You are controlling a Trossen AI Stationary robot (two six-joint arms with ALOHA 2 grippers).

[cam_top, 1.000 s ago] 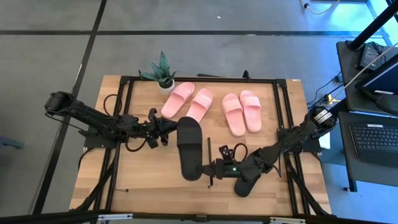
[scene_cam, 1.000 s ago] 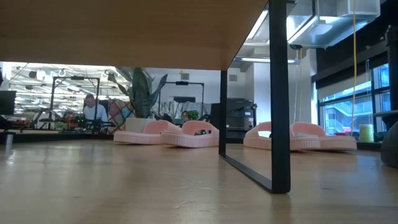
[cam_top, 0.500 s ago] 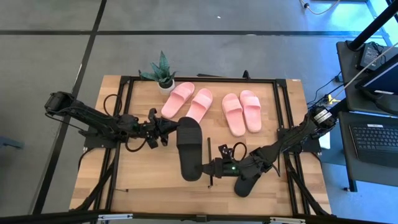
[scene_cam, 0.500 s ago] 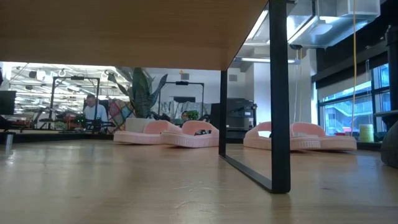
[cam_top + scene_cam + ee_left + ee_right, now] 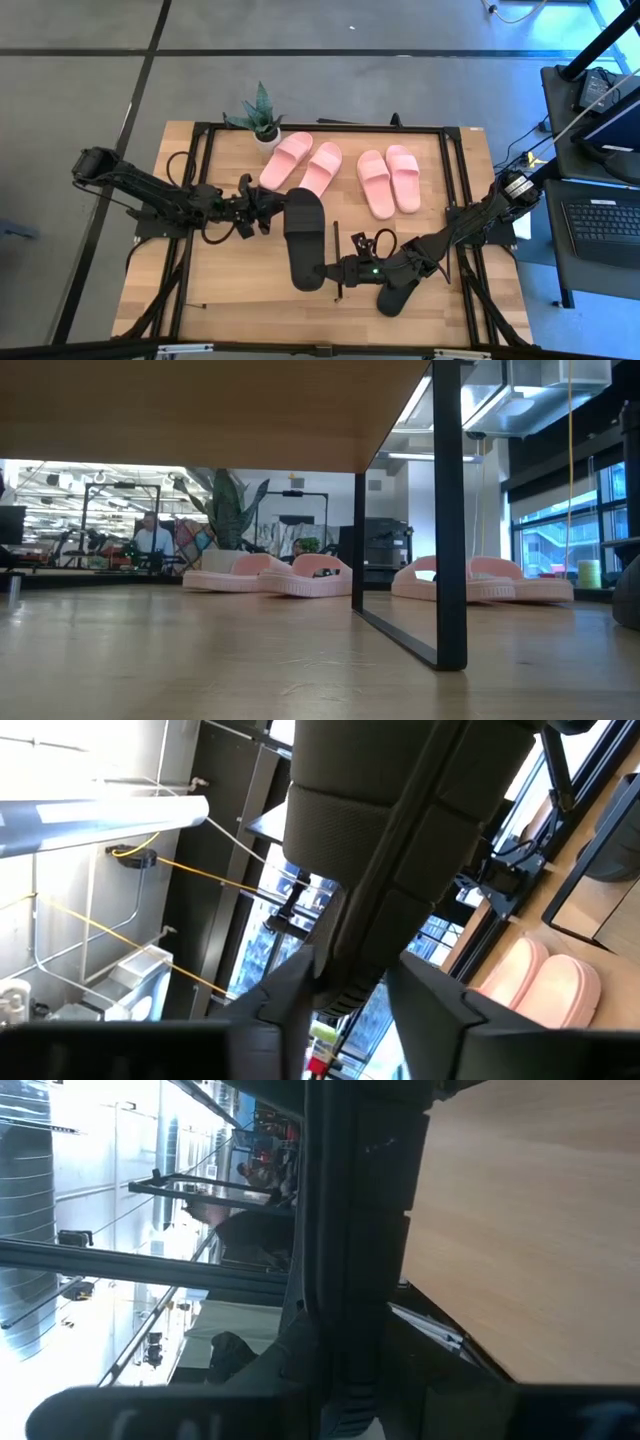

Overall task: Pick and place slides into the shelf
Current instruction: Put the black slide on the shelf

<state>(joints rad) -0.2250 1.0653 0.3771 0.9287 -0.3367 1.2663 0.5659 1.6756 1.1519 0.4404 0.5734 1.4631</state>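
Your left gripper [image 5: 270, 212] sits at the far end of one black slide [image 5: 303, 240], which is held up above the middle of the worktop [image 5: 225, 285]. In the left wrist view, the slide's matte, finely textured sole runs down between the two fingers [image 5: 275, 1010]. The jaws stand a little apart on either side of it, but you cannot tell whether they are pinching it.

Your right gripper [image 5: 340, 272] is at the near end of the same slide, well above the boards. Its jaws are nearly closed on the slide. The second black slide [image 5: 393, 295] lies partly under the right arm, angled toward the worktop's near edge.

The two pale pink pairs sit side by side at the far half of the worktop. One pink pair [image 5: 300, 162] is just beside a small potted plant [image 5: 262, 118], and the other pink pair [image 5: 390, 180] is to its right. Each slide is open-toed with one wide strap. The low view shows them soles down on the wood.

The shelf [image 5: 200, 410] fills the top of the low view, where you see the underside of its light-wood board and its thin black end frame. No slide shows beneath it, and the pink pairs stand beyond the frame.
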